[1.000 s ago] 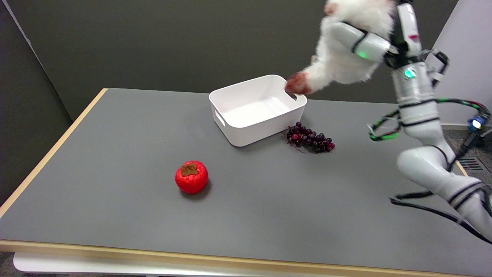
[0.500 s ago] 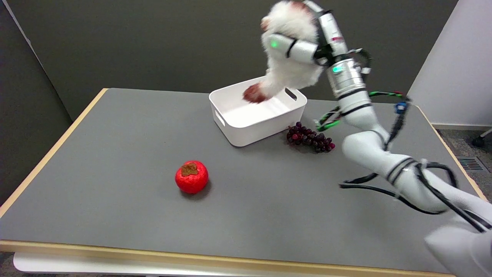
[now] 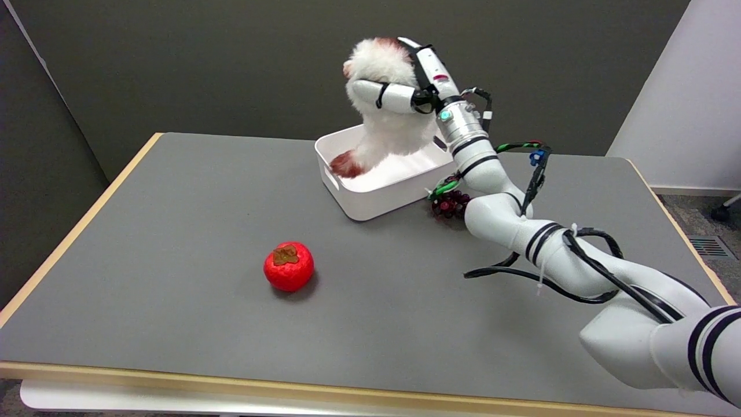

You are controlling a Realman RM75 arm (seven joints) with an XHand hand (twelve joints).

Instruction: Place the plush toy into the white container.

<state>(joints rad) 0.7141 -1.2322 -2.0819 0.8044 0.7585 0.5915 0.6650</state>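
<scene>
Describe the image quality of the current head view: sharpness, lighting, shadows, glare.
Head view: sharp throughout, with no motion blur on the right hand or the plush toy; lighting is soft and even from above; the red fruit casts a small dark shadow on the grey table; the white container is bright but not blown out; no glare stands out; the dark back wall shows little detail.

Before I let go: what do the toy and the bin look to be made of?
The plush toy, held by the right hand, looks like soft long-pile fabric: fuzzy white fur with a reddish-brown tip. The white container looks like hard moulded plastic: smooth, slightly glossy walls, rounded corners and a cut-out handle.
</scene>
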